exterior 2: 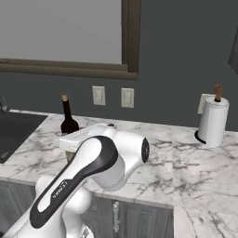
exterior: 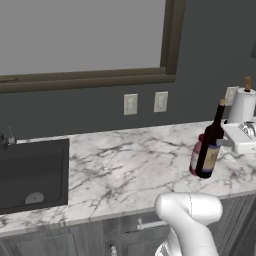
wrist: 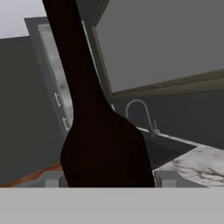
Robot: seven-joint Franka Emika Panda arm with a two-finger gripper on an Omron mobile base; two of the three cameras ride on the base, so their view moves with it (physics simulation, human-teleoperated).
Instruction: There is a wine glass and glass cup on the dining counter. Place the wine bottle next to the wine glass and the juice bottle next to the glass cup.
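The marble counter (exterior: 125, 160) runs under a dark wall, with a black sink (exterior: 32, 172) at its left end and a paper towel roll (exterior 2: 213, 122) at its right. The gripper (exterior: 226, 142) is clenched on the tilted wine bottle (exterior: 209, 147), and the red juice bottle (exterior: 196, 155) stands just behind it.

A dark grey wall (exterior: 210, 45) rose behind the marble counter (exterior: 125, 160), carrying a wood-framed window (exterior: 85, 40) and pale outlets (exterior: 130, 104). A black sink (exterior: 32, 175) sat left; grey cabinets (exterior 2: 139, 218) stood below.
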